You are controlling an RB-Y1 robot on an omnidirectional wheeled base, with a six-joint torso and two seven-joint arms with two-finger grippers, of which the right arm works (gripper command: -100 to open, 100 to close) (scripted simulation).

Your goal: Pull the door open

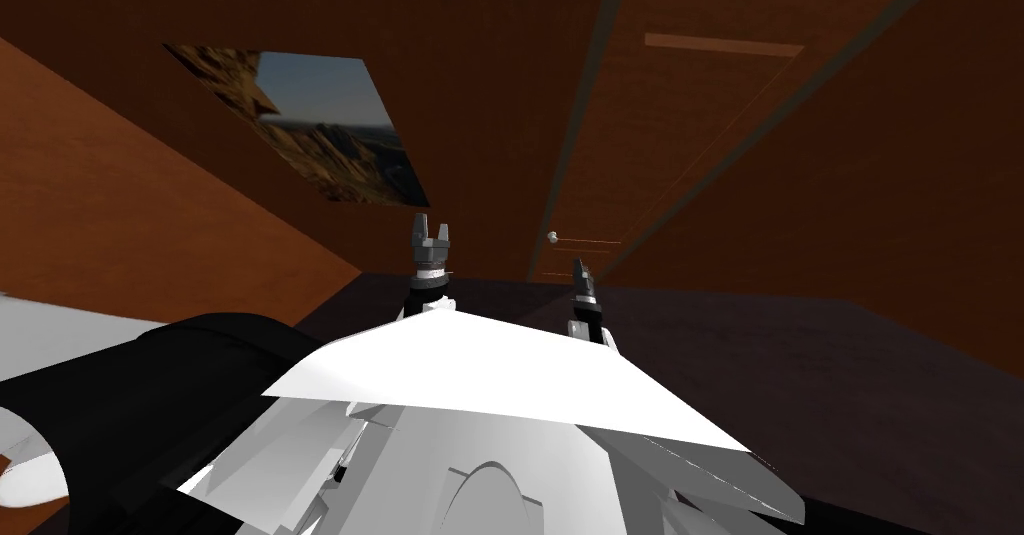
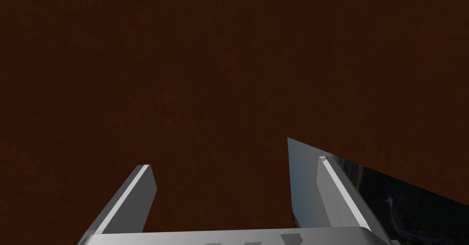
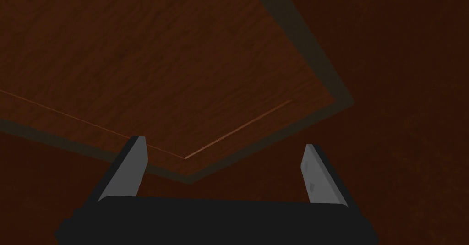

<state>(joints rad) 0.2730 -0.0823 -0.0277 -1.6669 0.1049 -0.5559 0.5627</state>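
The brown door stands ahead to the right and seems closed in its grey frame. Its small pale knob is near the right gripper, apart from it. The left gripper faces the wall near a landscape picture. Both grippers' fingers are spread and hold nothing

A landscape picture hangs on the dark brown wall.

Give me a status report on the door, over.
Tools both open: left tool at the wall by the picture, right tool short of the door. Door looks shut, knob untouched. Nothing between right tool and knob.
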